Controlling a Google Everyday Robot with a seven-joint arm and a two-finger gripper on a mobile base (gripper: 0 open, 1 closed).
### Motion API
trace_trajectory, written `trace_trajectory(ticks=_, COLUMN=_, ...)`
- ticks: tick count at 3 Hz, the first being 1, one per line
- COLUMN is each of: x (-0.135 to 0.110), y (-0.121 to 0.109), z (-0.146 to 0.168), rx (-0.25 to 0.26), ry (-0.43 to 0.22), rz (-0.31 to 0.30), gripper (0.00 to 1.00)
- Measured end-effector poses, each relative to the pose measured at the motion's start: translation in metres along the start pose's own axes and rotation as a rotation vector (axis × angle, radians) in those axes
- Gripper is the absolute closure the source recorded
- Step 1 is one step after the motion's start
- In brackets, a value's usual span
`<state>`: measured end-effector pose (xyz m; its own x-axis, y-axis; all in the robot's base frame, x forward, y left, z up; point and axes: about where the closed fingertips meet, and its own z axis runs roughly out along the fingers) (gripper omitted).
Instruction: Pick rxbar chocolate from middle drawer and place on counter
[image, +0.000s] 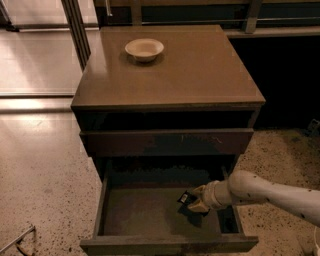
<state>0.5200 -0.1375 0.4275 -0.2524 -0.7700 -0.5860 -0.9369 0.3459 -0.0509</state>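
The middle drawer (135, 212) is pulled open at the bottom of the dark cabinet. My gripper (194, 199) reaches in from the right, over the right half of the drawer floor. It is shut on the rxbar chocolate (184, 198), a small black bar with pale print that sticks out to the left of the fingertips. The bar is tilted and appears held just above the drawer floor. The counter (195, 70) is the glossy tan top of the cabinet, above the drawer.
A pale shallow bowl (144, 49) stands on the back left of the counter. A closed drawer front (167, 142) sits between counter and open drawer. Speckled floor (45, 175) lies on the left, and a dark metal post (76, 27) stands at the back left.
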Motion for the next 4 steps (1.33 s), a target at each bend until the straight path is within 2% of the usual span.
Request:
trace_trajectory(ticks=1, x=-0.004, y=0.003, z=-0.001, rx=-0.015, ry=0.012, rz=-0.036, gripper=1.0)
trace_trajectory(ticks=2, x=-0.025, y=0.016, z=-0.024, rx=-0.057, ry=0.037, rz=-0.136, gripper=1.0)
trace_trajectory(ticks=3, x=-0.062, y=0.023, z=-0.076, rx=-0.084, ry=0.033, rz=-0.188, gripper=1.0)
trace_trajectory(ticks=4, x=-0.11, y=0.031, z=-0.143, rx=-0.118, ry=-0.052, rz=-0.185, gripper=1.0)
